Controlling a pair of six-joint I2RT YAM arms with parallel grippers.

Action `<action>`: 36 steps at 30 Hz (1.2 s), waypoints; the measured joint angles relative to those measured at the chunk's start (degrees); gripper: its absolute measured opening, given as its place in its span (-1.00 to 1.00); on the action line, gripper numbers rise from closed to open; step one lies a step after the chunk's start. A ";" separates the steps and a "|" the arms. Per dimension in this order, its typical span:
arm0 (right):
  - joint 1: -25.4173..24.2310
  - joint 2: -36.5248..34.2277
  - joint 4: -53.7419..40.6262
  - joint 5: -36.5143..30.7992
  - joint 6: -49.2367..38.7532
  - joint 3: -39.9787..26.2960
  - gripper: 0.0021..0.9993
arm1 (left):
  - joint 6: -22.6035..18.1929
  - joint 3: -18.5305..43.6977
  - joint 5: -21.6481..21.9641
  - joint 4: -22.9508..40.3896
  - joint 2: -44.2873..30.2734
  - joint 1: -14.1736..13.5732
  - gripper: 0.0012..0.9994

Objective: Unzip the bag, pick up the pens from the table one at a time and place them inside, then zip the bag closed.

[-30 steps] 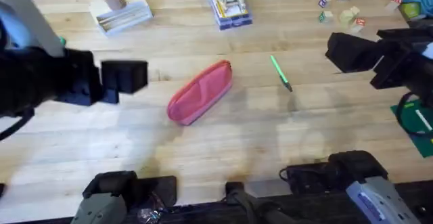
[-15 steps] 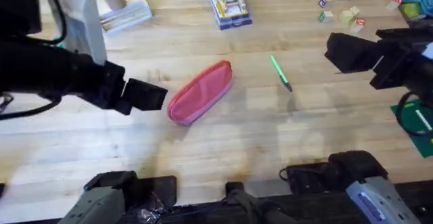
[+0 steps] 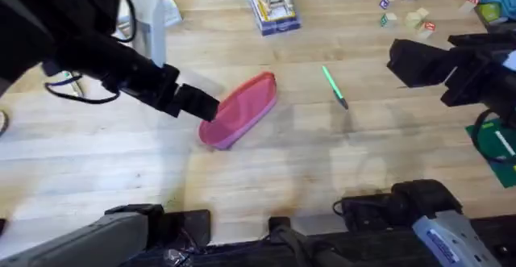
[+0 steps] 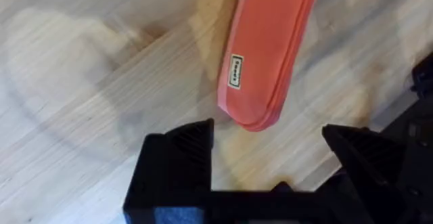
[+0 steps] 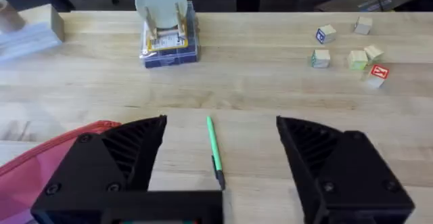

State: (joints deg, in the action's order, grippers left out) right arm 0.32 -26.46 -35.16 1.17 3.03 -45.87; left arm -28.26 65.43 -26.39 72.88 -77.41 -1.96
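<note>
**Pouch and pen on table: item positions**

While the bag (image 3: 239, 110) lies slantwise near the middle of the table (image 3: 266, 170), the left gripper (image 3: 201, 106) sits at its lower-left end, fingers spread wide; whether they touch the fabric is hard to judge from overhead. From the left wrist, the pouch's rounded end and a small sewn label (image 4: 235, 71) lie between and beyond the parted fingers (image 4: 177, 156). Pen (image 3: 334, 86): green, dark tip, flat on the wood just to the bag's right, apart from it. Right gripper (image 3: 415, 61): held near the table's right edge, unclenched, grasping nothing.
</note>
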 joint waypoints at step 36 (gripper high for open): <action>-0.01 -0.01 0.00 0.00 -0.48 0.00 1.00 | 6.79 -0.02 3.24 -6.91 -18.42 -8.61 0.99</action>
State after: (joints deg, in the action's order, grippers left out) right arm 0.31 -26.47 -35.16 1.17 2.55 -45.87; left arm -21.47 65.41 -23.15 65.98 -95.83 -10.57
